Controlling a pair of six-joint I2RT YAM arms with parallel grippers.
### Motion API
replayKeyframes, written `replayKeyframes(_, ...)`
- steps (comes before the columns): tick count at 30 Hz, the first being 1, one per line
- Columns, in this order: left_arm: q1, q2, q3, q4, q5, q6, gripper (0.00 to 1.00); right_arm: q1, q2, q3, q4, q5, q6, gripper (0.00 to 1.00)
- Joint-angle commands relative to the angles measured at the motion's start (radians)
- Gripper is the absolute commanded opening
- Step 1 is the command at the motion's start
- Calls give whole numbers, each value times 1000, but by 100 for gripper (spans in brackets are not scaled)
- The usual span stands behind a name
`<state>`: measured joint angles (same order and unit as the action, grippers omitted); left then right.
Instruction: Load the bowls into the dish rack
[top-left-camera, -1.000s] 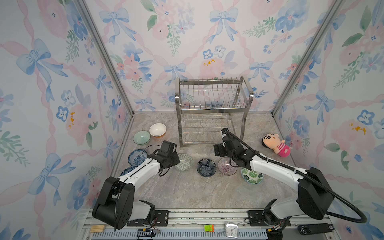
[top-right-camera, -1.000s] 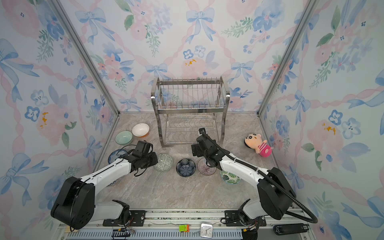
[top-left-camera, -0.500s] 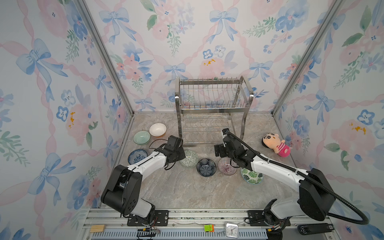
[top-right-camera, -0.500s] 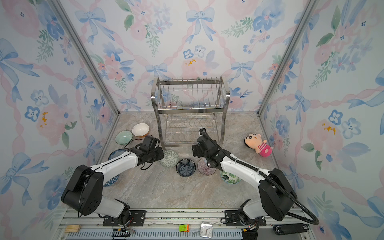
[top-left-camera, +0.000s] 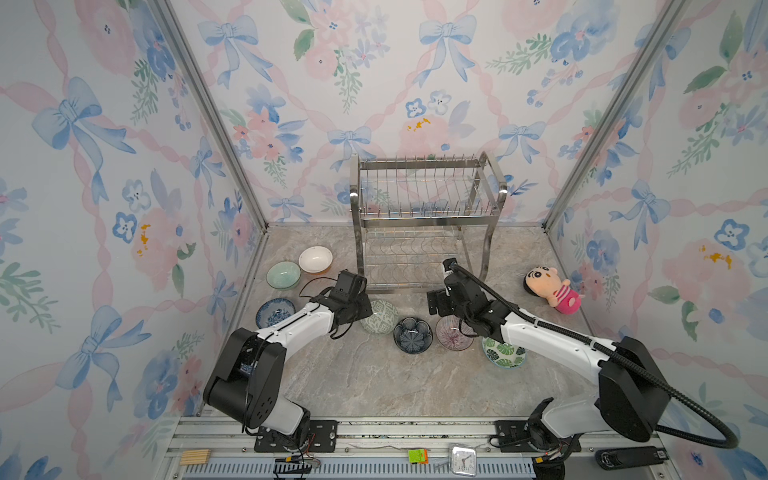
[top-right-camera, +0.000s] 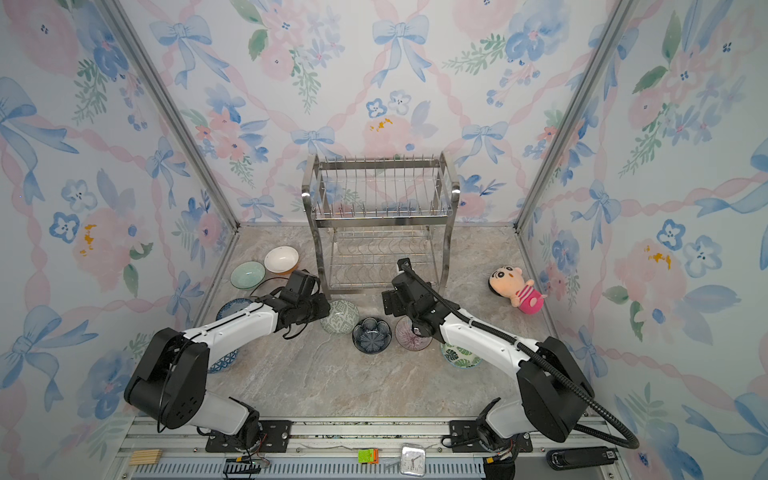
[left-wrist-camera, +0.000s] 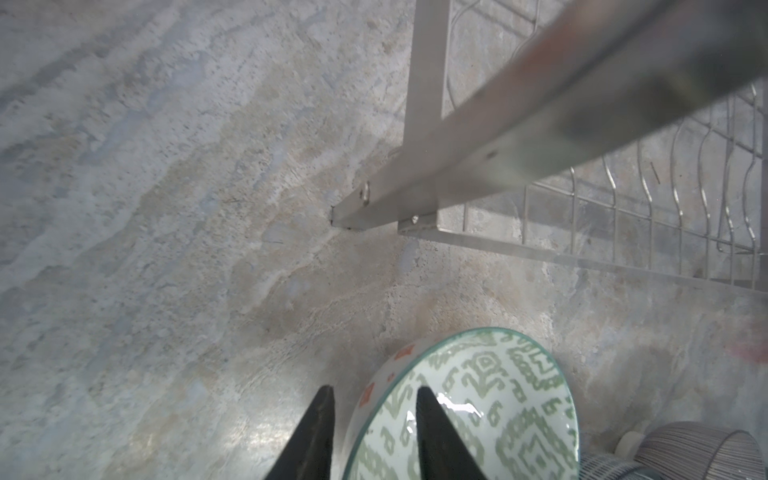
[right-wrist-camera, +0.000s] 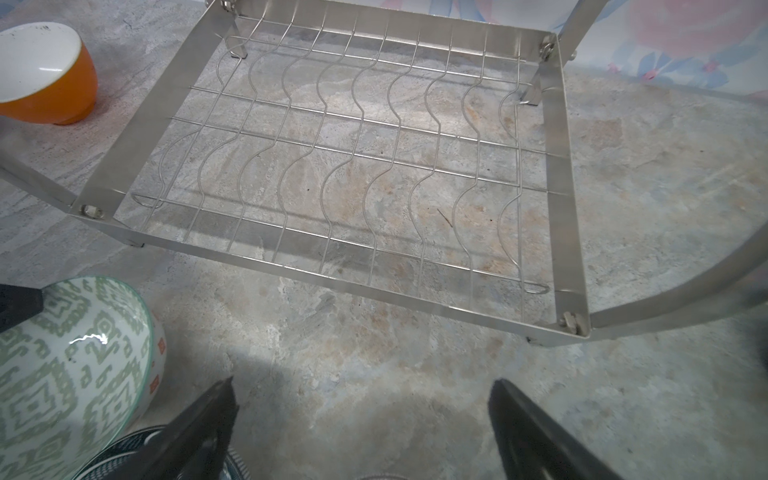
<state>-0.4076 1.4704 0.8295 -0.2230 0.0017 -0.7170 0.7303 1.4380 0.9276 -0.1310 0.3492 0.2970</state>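
Right now I have the left gripper (left-wrist-camera: 374, 390) at the green geometric bowl (left-wrist-camera: 490, 407). Its fingers (left-wrist-camera: 316, 436) are a narrow way apart and straddle the rim, one inside the bowl and one outside. A sliver of bare surface (left-wrist-camera: 166, 249) shows between the outer finger and the bowl's wall, so I read it as not clamped. That bowl sits on the surface just in front of the near left leg of the dish rack (top-left-camera: 428, 220); I cannot tell whether it lies flat.

The right gripper (right-wrist-camera: 361, 411) hangs before the rack's lower tier with its fingers spread wide, and only bare surface lies between them.

In both top views the rack stands at the middle of the far edge. A row of bowls runs from the green geometric bowl toward the right edge:
- the navy petal bowl (top-left-camera: 412, 334), just beside it
- the pink-striped bowl (top-left-camera: 451, 338), partly under my right arm
- the green leaf bowl (top-left-camera: 505, 353), slightly nearer the front edge

Along the left edge, from far to near:
- the orange-and-white bowl (top-left-camera: 316, 258)
- the pale green bowl (top-left-camera: 283, 274), just beside it
- the blue floral bowl (top-left-camera: 275, 312)
- a blue-patterned bowl (top-right-camera: 226, 360), seen in a top view peeking out from under my left arm

Every bowl I can see rests on the surface. A plush doll (top-left-camera: 550, 286) lies near the right edge, well apart from the bowls.
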Motion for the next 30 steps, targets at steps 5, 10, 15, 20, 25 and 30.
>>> replayKeyframes(5,86,-146,-24,-67,47,29,64,67,52,75,-61,14,46,97)
replayKeyframes(10,125,-249,-46,-109,60,25,92,151,104,141,-85,46,58,96)
replayKeyframes(15,191,-346,-112,-139,63,-38,98,240,179,226,-108,40,69,97)
replayKeyframes(20,246,-430,-175,-131,77,-54,98,309,307,338,-113,12,95,97)
replayKeyframes(25,333,-475,-222,-132,170,-75,98,353,411,439,-120,-10,106,97)
replayKeyframes(30,421,-526,-290,-119,248,-122,98,371,496,514,-130,-33,121,96)
